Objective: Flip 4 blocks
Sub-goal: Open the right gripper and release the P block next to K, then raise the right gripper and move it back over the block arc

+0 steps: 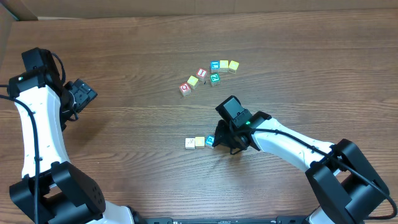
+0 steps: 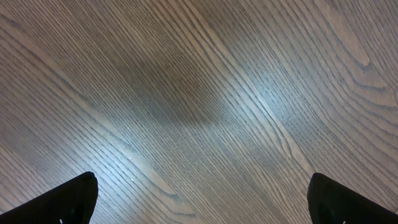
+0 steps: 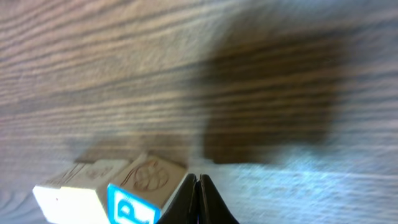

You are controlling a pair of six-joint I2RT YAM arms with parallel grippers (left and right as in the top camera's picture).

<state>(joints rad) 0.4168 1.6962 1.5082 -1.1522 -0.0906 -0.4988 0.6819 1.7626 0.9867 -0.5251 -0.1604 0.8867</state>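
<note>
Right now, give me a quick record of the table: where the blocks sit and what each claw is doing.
near row: three blocks side by side, whitish, cream-yellow, blue
blue block: white P face toward the right wrist camera
far cluster: seven blocks, two of them red-faced, one teal
right claw: shut, nothing between its fingers, tips right beside the blue block
left claw: open, over bare table, far from all blocks
</note>
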